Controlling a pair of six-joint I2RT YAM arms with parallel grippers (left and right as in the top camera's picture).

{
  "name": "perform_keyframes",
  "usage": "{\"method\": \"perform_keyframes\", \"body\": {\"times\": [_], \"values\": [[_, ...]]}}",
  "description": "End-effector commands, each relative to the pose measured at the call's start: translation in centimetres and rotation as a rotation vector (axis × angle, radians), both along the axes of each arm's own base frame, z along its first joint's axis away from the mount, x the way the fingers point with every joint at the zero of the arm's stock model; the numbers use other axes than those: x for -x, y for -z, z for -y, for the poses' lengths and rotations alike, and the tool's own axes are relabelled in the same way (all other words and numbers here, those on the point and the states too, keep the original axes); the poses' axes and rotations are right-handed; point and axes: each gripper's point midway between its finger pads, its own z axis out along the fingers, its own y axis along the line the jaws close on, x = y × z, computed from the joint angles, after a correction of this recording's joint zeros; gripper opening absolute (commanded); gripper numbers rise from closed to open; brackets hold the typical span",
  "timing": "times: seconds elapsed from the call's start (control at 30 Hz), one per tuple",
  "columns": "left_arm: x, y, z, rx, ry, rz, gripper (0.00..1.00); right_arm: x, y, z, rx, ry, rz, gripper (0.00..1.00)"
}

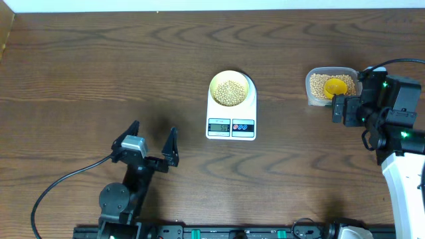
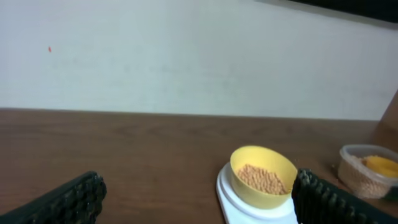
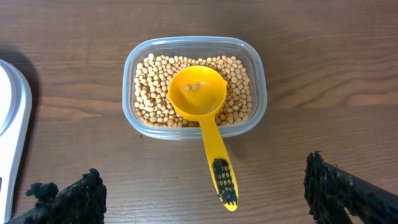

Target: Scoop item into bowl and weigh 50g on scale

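The pale-yellow bowl [image 1: 232, 89] holds tan beans [image 1: 231, 92] and stands on the white scale [image 1: 231, 121] at the table's middle; its display is lit but unreadable. The bowl also shows in the left wrist view [image 2: 263, 177]. A clear container [image 3: 194, 87] of beans [image 3: 149, 93] sits at the right [image 1: 330, 85], with the yellow scoop [image 3: 198, 93] resting in it, handle sticking out toward my right gripper. My right gripper [image 3: 202, 190] is open, its fingers wide on either side of the handle, not touching it. My left gripper [image 1: 153, 143] is open and empty at front left.
The wooden table [image 1: 99, 79] ends at a pale wall at the back [image 2: 186, 56]. A black cable [image 1: 60, 186] runs from the left arm's wrist to the front left edge. A rail with electronics lies along the front edge [image 1: 232, 232].
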Motion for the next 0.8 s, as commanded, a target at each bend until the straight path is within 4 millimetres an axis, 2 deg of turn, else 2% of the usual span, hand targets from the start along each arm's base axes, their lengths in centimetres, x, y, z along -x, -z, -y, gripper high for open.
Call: {"method": "perform_keyframes", "body": {"times": [0.0, 0.43, 0.77], "values": [[0.0, 0.5, -0.5, 0.012, -0.023, 0.026, 0.97, -0.2, -1.1, 0.3, 0.019, -0.002, 0.027, 0.99], [0.7, 0.8, -1.5, 0.027, -0.061, 0.122, 0.98, -0.2, -1.1, 0.3, 0.019, -0.002, 0.027, 0.99], [0.5, 1.5, -1.9, 0.023, -0.084, 0.095, 0.98, -0.2, -1.1, 0.3, 0.019, -0.002, 0.027, 0.99]]}}
